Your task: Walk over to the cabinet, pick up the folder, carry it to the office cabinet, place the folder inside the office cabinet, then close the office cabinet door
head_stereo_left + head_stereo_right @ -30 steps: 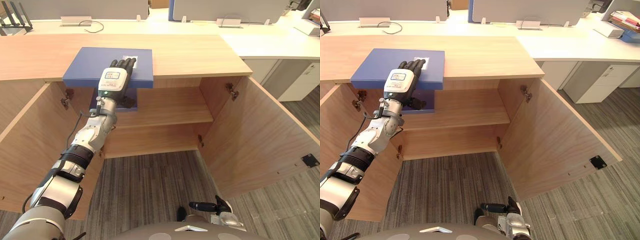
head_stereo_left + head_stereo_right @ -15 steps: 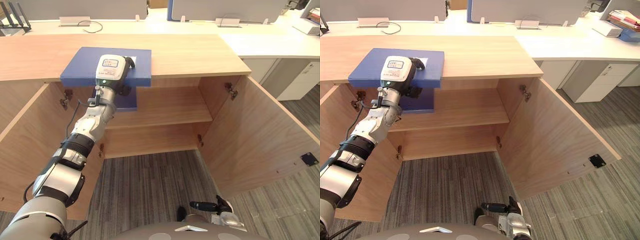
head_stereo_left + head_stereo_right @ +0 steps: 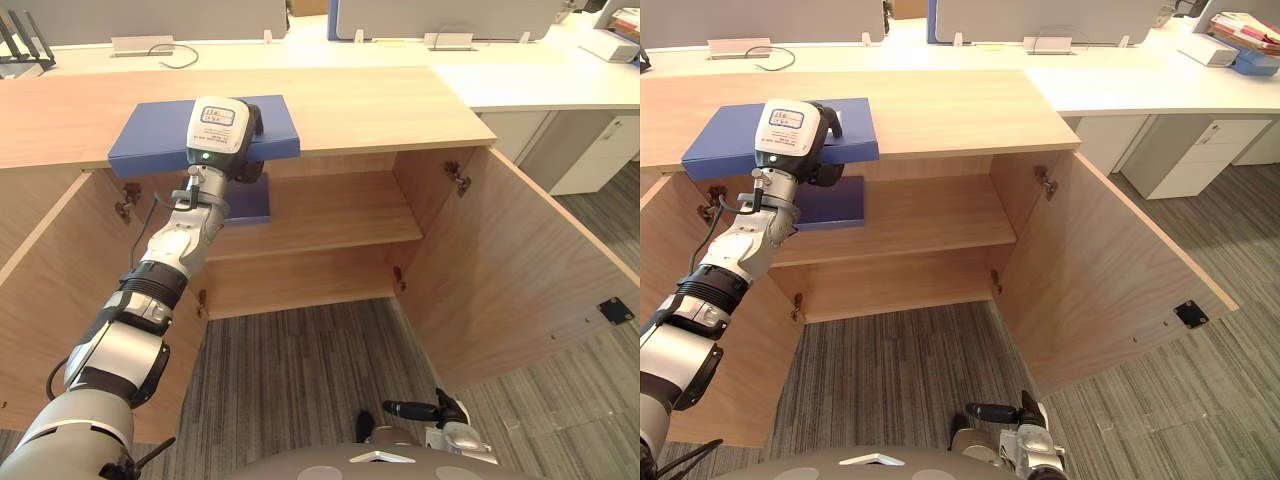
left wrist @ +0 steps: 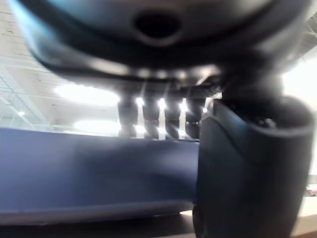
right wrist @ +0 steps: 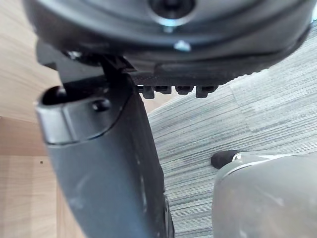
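Right now my left robot hand [image 3: 222, 130] is clamped on the blue folder [image 3: 150, 135]: fingers curled over its top face, thumb tucked under the near edge, as the left wrist view shows.

The folder lies flat on the wooden bench [image 3: 380, 100], ahead of me and off to my left. Its near edge sticks out past the bench's front lip. The long axis runs left-right along that lip, so I'm reaching across the short way, w/ my grip on the near long edge, right of centre.

A second blue folder lies on the cabinet shelf below my hand. It's separate from the one I'm holding.

My right robot hand [image 3: 440, 410] sits low by my right side, well apart from the folder, and I can't tell its state. So the left arm is the one doing the work.

The cabinet shelf [image 3: 330, 215] is directly below and a bit right of the folder, w/ the right door [image 3: 520, 270] swung wide open. My guess: next move is pull toward me, off the lip, then down and in. One-edge grip means the far side may sag.
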Controlling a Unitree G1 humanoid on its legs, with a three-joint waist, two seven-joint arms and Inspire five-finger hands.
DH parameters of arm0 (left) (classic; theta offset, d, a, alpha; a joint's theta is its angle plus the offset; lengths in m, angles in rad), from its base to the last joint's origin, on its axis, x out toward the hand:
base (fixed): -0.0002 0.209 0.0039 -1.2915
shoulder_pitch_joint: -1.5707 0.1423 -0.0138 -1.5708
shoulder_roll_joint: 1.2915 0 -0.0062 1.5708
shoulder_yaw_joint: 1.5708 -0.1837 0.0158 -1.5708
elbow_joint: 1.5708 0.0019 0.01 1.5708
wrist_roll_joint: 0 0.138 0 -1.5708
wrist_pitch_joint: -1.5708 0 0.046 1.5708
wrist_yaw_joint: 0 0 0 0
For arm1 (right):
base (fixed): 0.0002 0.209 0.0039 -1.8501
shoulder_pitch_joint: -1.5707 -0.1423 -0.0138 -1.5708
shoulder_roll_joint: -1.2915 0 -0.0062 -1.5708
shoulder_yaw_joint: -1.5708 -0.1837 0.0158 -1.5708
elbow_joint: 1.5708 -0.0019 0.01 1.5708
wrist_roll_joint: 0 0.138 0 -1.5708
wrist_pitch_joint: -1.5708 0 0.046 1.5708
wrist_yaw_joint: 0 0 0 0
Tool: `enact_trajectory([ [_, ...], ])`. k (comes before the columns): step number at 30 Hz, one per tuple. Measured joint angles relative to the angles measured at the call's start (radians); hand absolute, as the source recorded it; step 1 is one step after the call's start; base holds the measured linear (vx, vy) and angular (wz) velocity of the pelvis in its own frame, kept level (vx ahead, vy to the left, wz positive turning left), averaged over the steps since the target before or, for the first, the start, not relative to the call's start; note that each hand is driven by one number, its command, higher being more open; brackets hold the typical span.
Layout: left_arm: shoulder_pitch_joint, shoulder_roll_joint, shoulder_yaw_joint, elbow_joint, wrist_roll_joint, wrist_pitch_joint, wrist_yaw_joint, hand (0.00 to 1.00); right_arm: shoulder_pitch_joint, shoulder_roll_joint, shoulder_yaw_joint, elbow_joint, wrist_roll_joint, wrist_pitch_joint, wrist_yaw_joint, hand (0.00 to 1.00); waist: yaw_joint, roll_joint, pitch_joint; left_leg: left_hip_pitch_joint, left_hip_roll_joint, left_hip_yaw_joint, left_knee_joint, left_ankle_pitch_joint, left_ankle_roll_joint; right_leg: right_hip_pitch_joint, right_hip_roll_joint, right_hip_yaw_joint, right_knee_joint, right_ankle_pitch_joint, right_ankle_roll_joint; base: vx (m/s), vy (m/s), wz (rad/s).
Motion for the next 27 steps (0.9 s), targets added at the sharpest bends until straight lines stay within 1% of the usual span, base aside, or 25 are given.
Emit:
enact_trajectory([
  [2, 0.000, -0.001, 0.000, -0.002, 0.000, 0.000, -0.001, 0.00, 0.000, -0.005, 0.000, 0.000, 0.000, 0.000, -0.001, 1.00, -0.001, 0.000, 0.001, 0.004, 0.000, 0.000, 0.000, -0.001, -0.002, 0.004, 0.000, 0.000, 0.000, 0.000, 0.000, 0.00, 0.000, 0.00],
  [4, 0.014, 0.000, 0.002, -0.041, -0.001, 0.012, -0.004, 0.00, 0.000, -0.010, 0.000, 0.001, 0.000, 0.000, -0.002, 1.00, 0.000, -0.001, 0.007, 0.003, -0.001, 0.000, 0.000, -0.001, -0.002, 0.004, -0.001, -0.001, 0.000, 0.000, 0.000, 0.00, 0.000, 0.00],
  [5, 0.045, 0.000, 0.006, -0.102, -0.001, 0.024, -0.005, 0.00, 0.002, -0.015, 0.001, 0.003, 0.000, 0.001, -0.003, 1.00, 0.002, -0.002, 0.011, 0.003, 0.000, -0.001, 0.000, -0.001, -0.002, 0.004, -0.001, -0.001, 0.000, -0.001, 0.000, 0.02, 0.015, 0.03],
  [8, 0.169, -0.005, 0.020, -0.294, 0.000, 0.018, -0.002, 0.00, 0.013, -0.026, 0.000, 0.021, -0.001, 0.008, -0.014, 1.00, 0.003, -0.003, 0.017, 0.003, 0.000, -0.005, -0.001, -0.001, -0.002, 0.006, -0.001, -0.004, 0.000, -0.004, 0.001, 0.03, 0.015, 0.04],
  [9, 0.212, -0.019, 0.023, -0.357, 0.004, 0.017, 0.000, 0.00, 0.024, -0.026, -0.002, 0.021, -0.001, 0.017, -0.016, 1.00, 0.008, -0.003, 0.018, 0.003, 0.000, -0.007, 0.000, -0.001, -0.002, 0.005, -0.002, -0.002, 0.002, -0.005, 0.001, 0.00, 0.000, 0.00],
  [10, 0.230, -0.033, 0.027, -0.385, 0.005, 0.017, 0.001, 0.00, 0.027, -0.027, -0.005, 0.021, 0.000, 0.018, -0.017, 1.00, 0.013, -0.003, 0.018, 0.003, 0.000, -0.007, 0.000, -0.001, -0.002, 0.004, -0.002, 0.000, 0.003, -0.006, 0.001, 0.00, 0.000, 0.00],
  [11, 0.266, -0.062, 0.044, -0.441, 0.005, 0.015, 0.003, 0.00, 0.029, -0.025, -0.016, 0.021, -0.001, 0.018, -0.017, 1.00, 0.021, -0.003, 0.018, 0.003, -0.001, -0.008, 0.001, -0.002, -0.002, 0.003, -0.003, 0.001, 0.007, -0.008, 0.002, 0.00, 0.000, -0.03],
  [12, 0.269, -0.066, 0.046, -0.448, 0.005, 0.015, 0.004, 0.00, 0.029, -0.025, -0.017, 0.021, -0.001, 0.019, -0.017, 1.00, 0.021, -0.003, 0.018, 0.003, -0.001, -0.008, 0.001, -0.002, -0.002, 0.003, -0.003, 0.001, 0.007, -0.008, 0.002, 0.00, 0.000, 0.00],
  [13, 0.310, -0.112, 0.082, -0.529, 0.004, 0.008, 0.008, 0.00, 0.028, -0.024, -0.018, 0.023, -0.001, 0.022, -0.017, 1.00, 0.024, -0.005, 0.019, 0.005, -0.003, -0.012, 0.002, -0.002, -0.001, 0.002, -0.006, 0.001, 0.017, -0.013, 0.005, 0.00, 0.000, 0.05],
  [15, 0.341, -0.149, 0.116, -0.586, -0.002, -0.005, 0.010, 0.00, 0.028, -0.024, -0.019, 0.024, -0.002, 0.022, -0.018, 1.00, 0.026, -0.005, 0.019, 0.006, -0.004, -0.015, 0.004, -0.002, -0.001, 0.002, -0.007, 0.001, 0.022, -0.015, 0.005, 0.00, 0.006, 0.05],
  [16, 0.374, -0.184, 0.140, -0.635, -0.010, -0.008, 0.024, 0.00, 0.027, -0.024, -0.020, 0.030, -0.002, 0.023, -0.020, 1.00, 0.028, -0.007, 0.019, 0.006, -0.004, -0.017, 0.012, -0.005, 0.001, 0.002, -0.009, 0.001, 0.032, -0.020, 0.005, -0.01, 0.004, 0.03],
  [19, 0.390, -0.207, 0.152, -0.653, -0.011, -0.009, 0.031, 0.00, 0.029, -0.025, -0.021, 0.033, -0.003, 0.023, -0.023, 1.00, 0.037, -0.007, 0.020, 0.007, -0.003, -0.018, 0.020, -0.009, 0.001, 0.002, -0.009, 0.002, 0.040, -0.022, 0.003, 0.00, 0.000, 0.00],
  [21, 0.400, -0.218, 0.159, -0.676, -0.022, -0.009, 0.031, 0.00, 0.029, -0.025, -0.021, 0.038, -0.026, 0.022, -0.027, 1.00, 0.050, -0.007, 0.019, 0.007, -0.002, -0.017, 0.025, -0.009, 0.001, 0.001, -0.009, 0.003, 0.048, -0.024, 0.001, 0.00, 0.000, 0.00],
  [24, 0.428, -0.218, 0.159, -0.738, -0.046, -0.011, 0.031, 0.00, 0.028, -0.025, -0.018, 0.038, -0.038, 0.023, -0.035, 1.00, 0.055, -0.007, 0.019, 0.005, 0.000, -0.019, 0.032, -0.009, 0.001, 0.002, -0.009, 0.002, 0.050, -0.024, 0.001, 0.00, 0.000, 0.00],
  [27, 0.430, -0.218, 0.158, -0.786, -0.064, -0.023, 0.032, 0.00, 0.029, -0.025, -0.018, 0.039, -0.038, 0.023, -0.038, 1.00, 0.064, -0.009, 0.018, 0.005, 0.000, -0.020, 0.035, -0.009, 0.001, 0.003, -0.009, 0.002, 0.051, -0.023, 0.001, 0.00, 0.000, 0.00],
])
